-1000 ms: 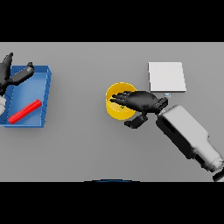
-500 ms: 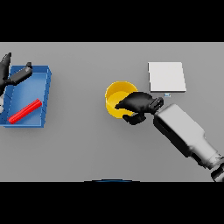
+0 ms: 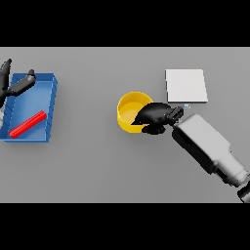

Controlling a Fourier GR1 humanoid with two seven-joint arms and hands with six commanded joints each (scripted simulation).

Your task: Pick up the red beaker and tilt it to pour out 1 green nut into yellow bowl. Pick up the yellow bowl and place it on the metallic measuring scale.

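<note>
The yellow bowl (image 3: 131,112) sits on the grey worktop (image 3: 97,166) near the middle of the view, upright, its open mouth facing up; no nut can be made out inside it. The right hand (image 3: 155,116) is at the bowl's right side, its dark fingers (image 3: 142,118) curled over the rim and down against the wall, so the hand grips the bowl by its right edge. The white and grey right forearm (image 3: 205,146) runs away from the hand toward the lower right.

Just beyond the hand, up and to the right, lies the metallic measuring scale (image 3: 185,86), a pale square plate flat on the worktop, near the bowl but not touching it.

Well apart on the left side stands a blue tray (image 3: 52,95). Inside it a red beaker (image 3: 28,124) lies on its side, slanted, near the tray's lower left part. The left hand (image 3: 18,85) shows at the view's left edge over the tray's upper left corner, its fingers spread out straight and holding nothing; it is clear of the beaker
</note>
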